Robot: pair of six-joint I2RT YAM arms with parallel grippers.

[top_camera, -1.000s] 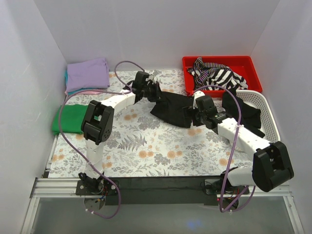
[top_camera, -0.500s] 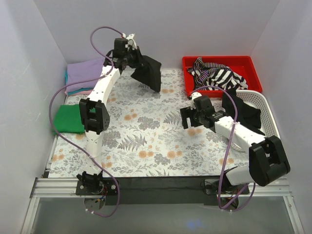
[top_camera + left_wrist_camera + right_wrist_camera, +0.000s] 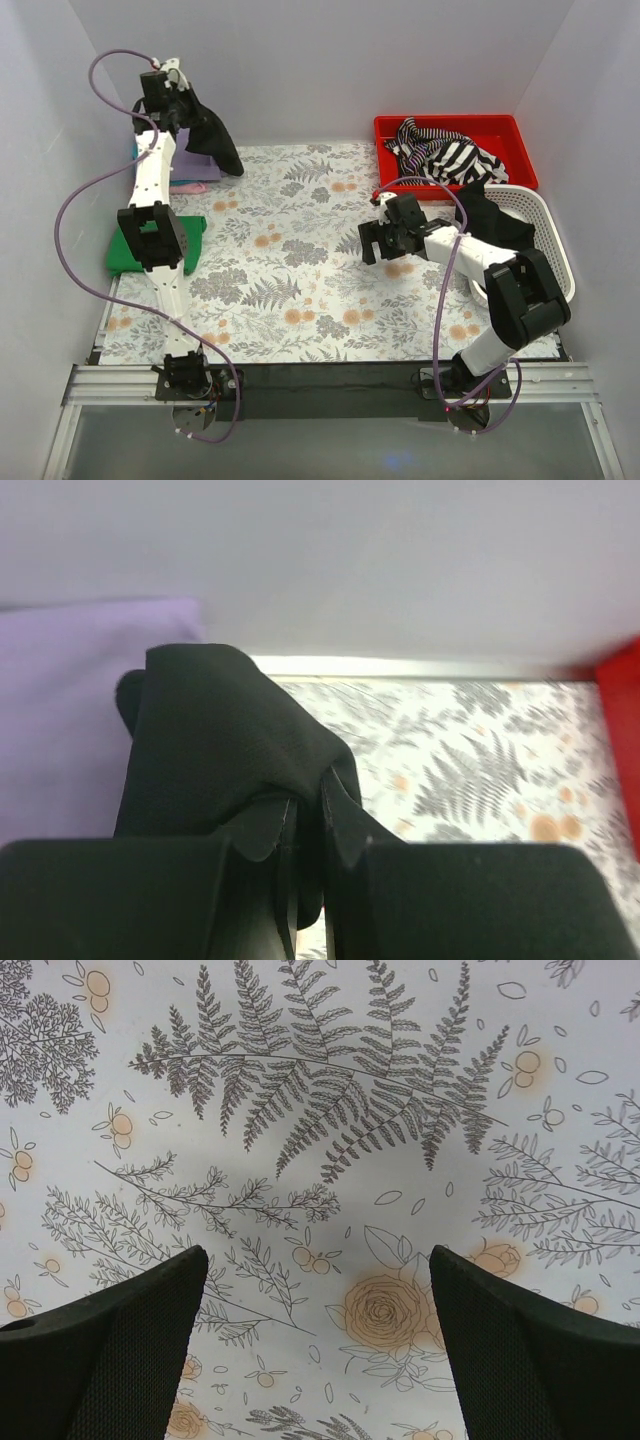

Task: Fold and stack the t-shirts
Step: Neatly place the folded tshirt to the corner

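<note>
My left gripper [image 3: 180, 100] is raised high at the back left and is shut on the folded black t-shirt [image 3: 214, 138], which hangs from it above the stack. In the left wrist view the black t-shirt [image 3: 215, 740] is pinched between my fingers. The stack has a lavender t-shirt [image 3: 188, 160] on top, with teal and pink edges showing under it [image 3: 190, 186]; the lavender shirt also shows in the left wrist view [image 3: 60, 710]. A green t-shirt [image 3: 135, 245] lies folded at the left edge. My right gripper [image 3: 375, 240] is open and empty, low over the floral cloth [image 3: 320, 1140].
A red bin [image 3: 510, 135] at the back right holds a black-and-white striped garment [image 3: 445, 150]. A white basket [image 3: 545, 225] at the right holds dark clothing [image 3: 490, 225]. White walls close in the back and sides.
My left arm has lifted the black t-shirt off the table and swung it left to above the lavender stack. My right gripper let go of it and stays open over the table.
</note>
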